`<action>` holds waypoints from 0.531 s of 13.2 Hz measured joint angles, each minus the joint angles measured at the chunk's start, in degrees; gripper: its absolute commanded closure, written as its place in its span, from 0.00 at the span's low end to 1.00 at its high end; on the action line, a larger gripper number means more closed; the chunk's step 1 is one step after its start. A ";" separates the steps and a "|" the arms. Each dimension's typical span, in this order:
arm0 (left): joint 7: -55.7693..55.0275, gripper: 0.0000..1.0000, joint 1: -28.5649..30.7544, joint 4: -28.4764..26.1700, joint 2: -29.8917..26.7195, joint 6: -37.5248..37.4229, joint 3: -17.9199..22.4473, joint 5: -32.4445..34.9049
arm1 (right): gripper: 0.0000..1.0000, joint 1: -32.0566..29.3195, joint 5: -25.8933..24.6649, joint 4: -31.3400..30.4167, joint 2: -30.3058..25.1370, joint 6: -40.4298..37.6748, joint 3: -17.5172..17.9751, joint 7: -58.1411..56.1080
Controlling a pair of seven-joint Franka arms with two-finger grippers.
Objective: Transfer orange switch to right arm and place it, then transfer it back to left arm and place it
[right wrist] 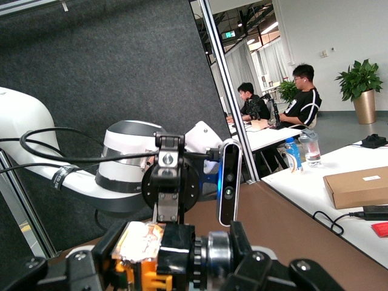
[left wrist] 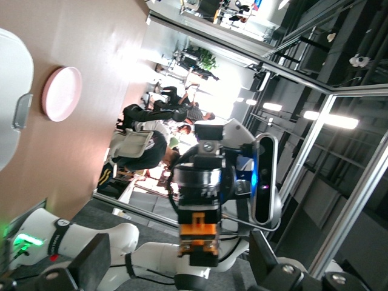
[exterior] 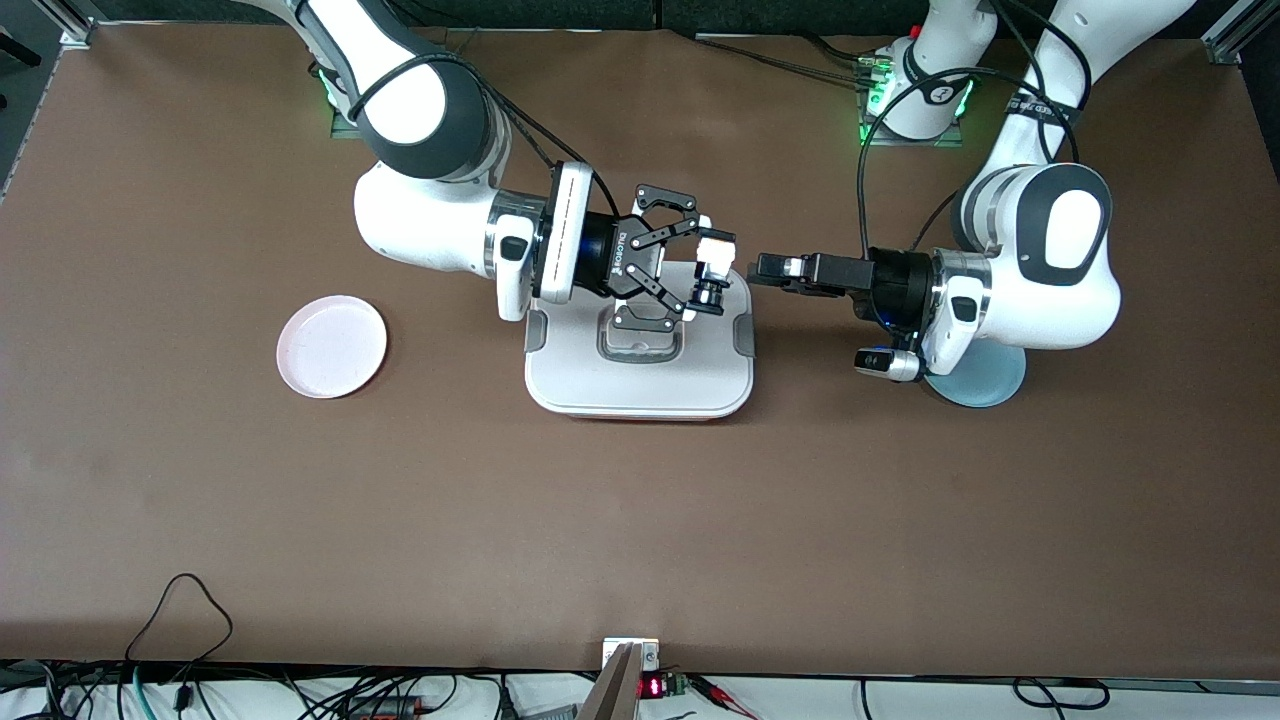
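The orange switch (exterior: 712, 272), a small black and white part with orange markings, hangs above the white lidded box (exterior: 640, 375), over its edge toward the left arm's end. My right gripper (exterior: 700, 275) is shut on it. In the right wrist view the switch (right wrist: 160, 254) sits clamped in the right gripper (right wrist: 167, 264). My left gripper (exterior: 768, 272) is level with the switch, pointing at it with a small gap between them. It is open: its fingers (left wrist: 91, 264) stand wide apart, and the switch (left wrist: 200, 233) shows ahead of the left gripper (left wrist: 180, 267).
A pink plate (exterior: 331, 346) lies toward the right arm's end of the table. A pale blue plate (exterior: 985, 380) lies under the left arm's wrist. The box (left wrist: 12, 91) and pink plate (left wrist: 62, 93) also show in the left wrist view.
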 measured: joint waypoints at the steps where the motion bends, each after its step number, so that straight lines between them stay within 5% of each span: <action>1: -0.28 0.00 -0.01 0.08 0.00 0.11 -0.04 -0.88 | 0.70 0.02 0.00 0.00 0.01 0.02 0.02 0.00; 7: -1.23 0.03 -3.00 0.40 -0.02 4.50 -0.71 -3.40 | 0.70 0.77 0.00 0.00 0.30 0.57 0.06 0.00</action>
